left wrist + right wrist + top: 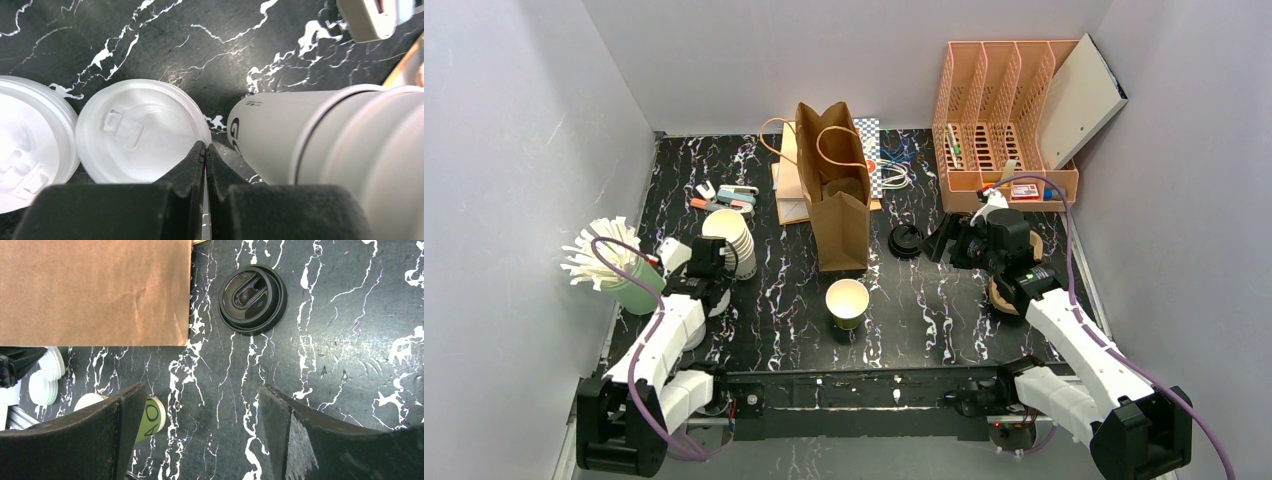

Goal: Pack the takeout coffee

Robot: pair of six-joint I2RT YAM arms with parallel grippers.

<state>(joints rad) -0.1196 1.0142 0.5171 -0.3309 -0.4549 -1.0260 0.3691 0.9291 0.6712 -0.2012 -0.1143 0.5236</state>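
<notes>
A green-sided paper cup (pixel 847 302) stands upright with no lid in front of the brown paper bag (pixel 839 190); the right wrist view shows the cup (pixel 150 417) partly behind a finger. Two stacks of white sip lids (pixel 140 137) (pixel 25 145) stand on the table beside a stack of cream cups (pixel 320 145) standing upright. My left gripper (pixel 205 148) is shut at the nearer top lid's right rim, one finger over the lid and one outside it. My right gripper (pixel 200 425) hovers open over bare table near the loose black lid (pixel 252 299).
The stack of cream cups (pixel 732 240) lies left of the bag. A green holder of white stirrers (pixel 614 265) stands at the far left. An orange file rack (pixel 1004 120) fills the back right. Small office items (pixel 724 197) lie behind the cups.
</notes>
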